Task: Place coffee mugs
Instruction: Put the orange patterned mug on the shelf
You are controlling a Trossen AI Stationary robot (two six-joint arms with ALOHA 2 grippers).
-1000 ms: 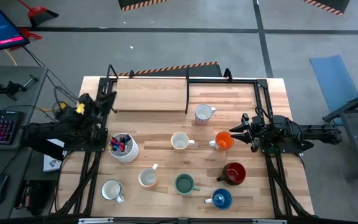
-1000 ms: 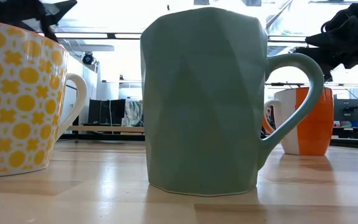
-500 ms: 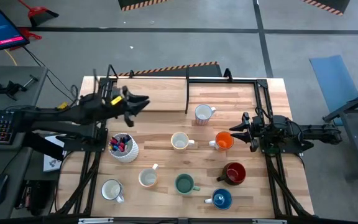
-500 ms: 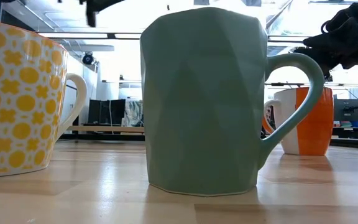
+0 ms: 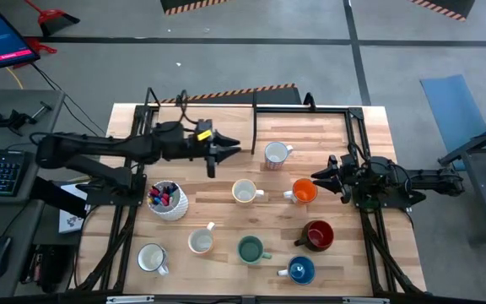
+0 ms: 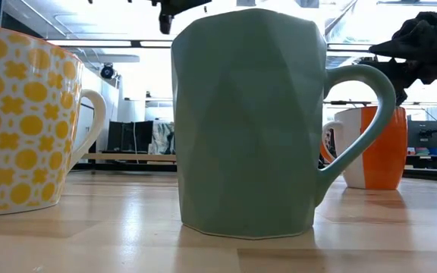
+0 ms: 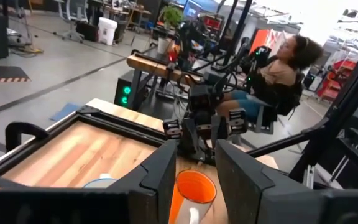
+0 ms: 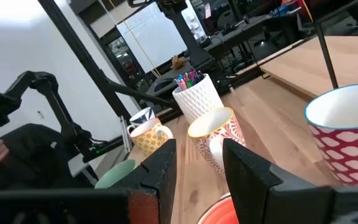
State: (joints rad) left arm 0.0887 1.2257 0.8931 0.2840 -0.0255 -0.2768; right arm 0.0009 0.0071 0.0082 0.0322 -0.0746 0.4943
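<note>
While your left gripper (image 5: 226, 152) reaches over the centre of the overhead frame, fingers apart and holding nothing, it sits between the bare wooden board at upper centre and the cream ceramic mug with a red pattern (image 5: 244, 192). The white red-dotted mug (image 5: 275, 154) stands just to its right. Your right gripper (image 5: 326, 177) waits at centre right, fingers spread and empty, just beside the round orange ceramic mug (image 5: 304, 191).

Lower in the frame stand the dark red mug (image 5: 317, 234), the blue mug (image 5: 300, 270), the pale green faceted mug (image 5: 250, 249), the yellow-patterned cream mug (image 5: 200, 242) and a white mug (image 5: 151, 257) at lower left, with the white perforated pen holder (image 5: 168, 199) left of centre.

You appear to be in the approach step, no mug grasped yet. Next you would need to pick a target, likely the white red-dotted mug, descend and close on its rim or handle.
</note>
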